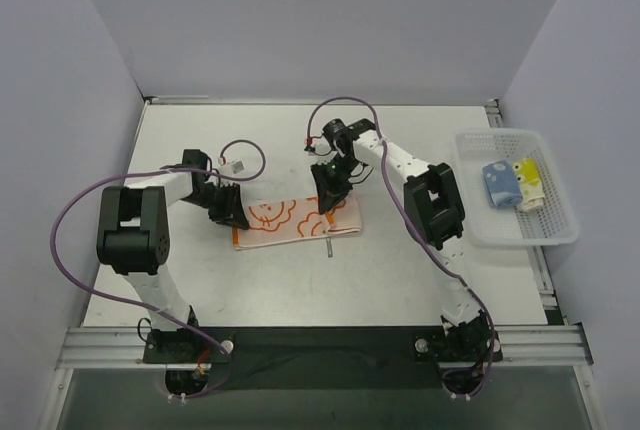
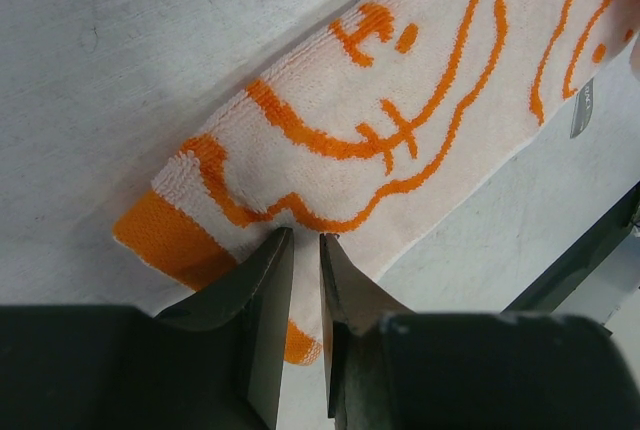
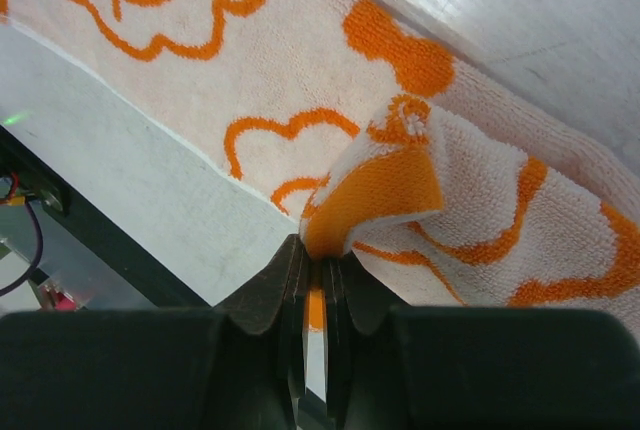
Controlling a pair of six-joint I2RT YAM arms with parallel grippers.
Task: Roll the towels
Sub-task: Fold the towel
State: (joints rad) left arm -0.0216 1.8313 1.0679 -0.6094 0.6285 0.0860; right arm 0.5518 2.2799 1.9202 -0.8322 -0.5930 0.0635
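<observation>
Towel (image 1: pixel 298 222) lies mid-table, folded in a strip. Your right gripper (image 3: pixel 312 262) pinches its right end; left gripper (image 2: pixel 306 242) sits slightly parted at the left edge. Pull unevenly and it'll probably skew or slip.

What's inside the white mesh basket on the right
In the basket: a rolled blue towel beside a yellow one. Anything under them is hidden.

Bright, even overhead light — soft shadows, near fingers (image 2: pixel 262 322) slightly blurred.
</observation>
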